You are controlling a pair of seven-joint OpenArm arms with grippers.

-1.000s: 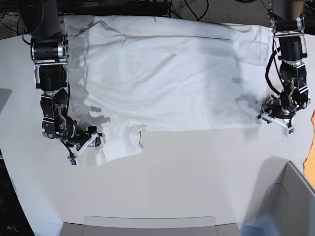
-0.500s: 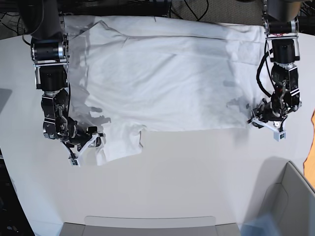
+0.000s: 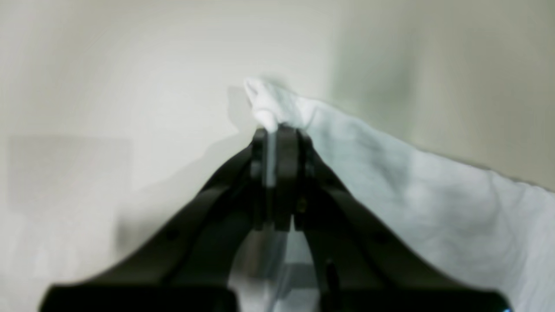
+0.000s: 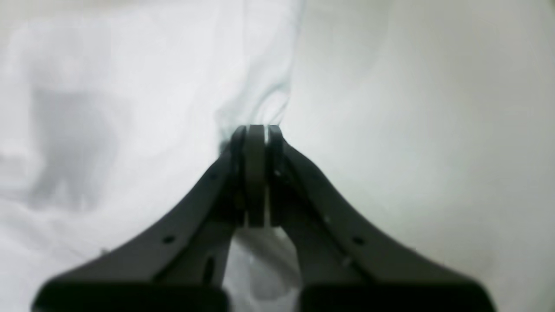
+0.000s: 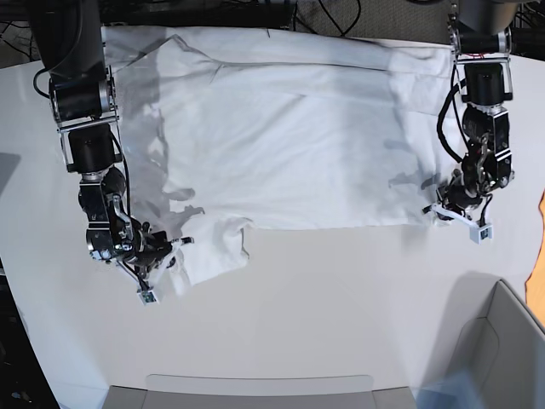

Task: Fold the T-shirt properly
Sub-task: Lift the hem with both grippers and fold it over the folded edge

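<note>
Two robot hands pinch the near corners of a white T-shirt point(image 5: 289, 136) spread flat on a white counter point(image 5: 324, 307).

The left hand point(image 3: 274, 130) is pressed together on a small corner tuft; the right hand point(image 4: 256, 130) nips the hem edge. Either shallow grip could likely slip under tension, and uneven lifting could skew the fold.

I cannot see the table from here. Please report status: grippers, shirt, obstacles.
Left gripper shut on shirt corner. Right gripper shut on its edge. Shirt spread flat, unfolded. No obstacles seen.
</note>
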